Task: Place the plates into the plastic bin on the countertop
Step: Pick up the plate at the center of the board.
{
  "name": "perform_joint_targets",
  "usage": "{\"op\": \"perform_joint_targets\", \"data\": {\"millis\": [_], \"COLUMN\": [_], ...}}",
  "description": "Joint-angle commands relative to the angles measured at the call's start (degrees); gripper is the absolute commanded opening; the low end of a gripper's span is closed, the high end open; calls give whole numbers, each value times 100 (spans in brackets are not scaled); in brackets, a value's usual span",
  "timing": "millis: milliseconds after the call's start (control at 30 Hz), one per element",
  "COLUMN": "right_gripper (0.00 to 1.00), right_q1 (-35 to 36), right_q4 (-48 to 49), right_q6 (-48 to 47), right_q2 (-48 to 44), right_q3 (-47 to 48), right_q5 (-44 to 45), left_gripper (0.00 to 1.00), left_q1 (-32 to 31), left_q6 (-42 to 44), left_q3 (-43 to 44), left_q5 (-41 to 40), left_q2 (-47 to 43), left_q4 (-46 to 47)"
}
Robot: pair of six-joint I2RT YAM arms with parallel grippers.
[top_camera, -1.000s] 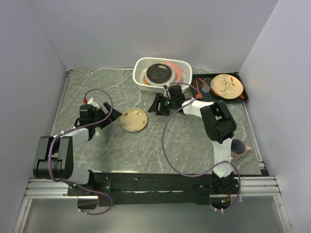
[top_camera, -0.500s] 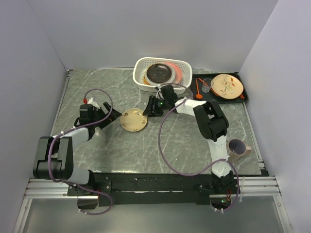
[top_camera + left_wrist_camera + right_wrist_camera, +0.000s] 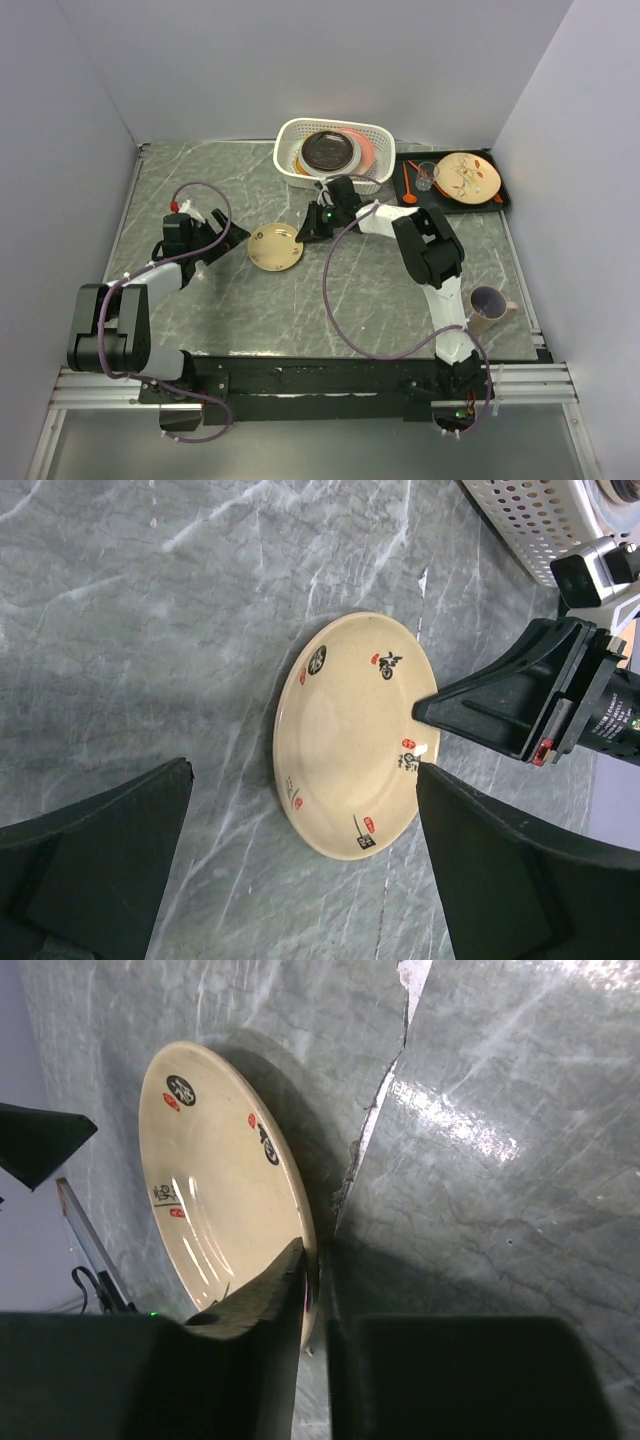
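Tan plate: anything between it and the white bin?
Nothing visible does. The right gripper pinches the rim of the tan plate on the side facing the plastic bin, and only bare countertop lies between them. The bin already holds a black plate and others.

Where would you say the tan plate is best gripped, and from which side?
By its raised rim on the plastic bin side: the tan plate lies flat, so only the lip offers a pinch, one finger over, one under, as the right hand shows.
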Motion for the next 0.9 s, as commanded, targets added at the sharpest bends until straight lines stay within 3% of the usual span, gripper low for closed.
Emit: {"op": "perform_joint_targets", "data": {"millis": [0, 367, 867], "right_gripper": [10, 1, 0], "right_q1": [47, 39, -32], "right_q4": [-2, 86, 279], "right_q6": [-43, -25, 63], "right_q2": [188, 29, -410], "right_q3": [127, 22, -137], "right_q5": [-160, -178, -204], "left_gripper": [99, 99, 99], "left_q1": [-21, -21, -21], "left_q6": [90, 90, 116], "left_q3": [227, 209, 209], "left_q5": [-3, -3, -38], "left_q2": [-171, -171, -206], "left_q4": [56, 82, 47]}}
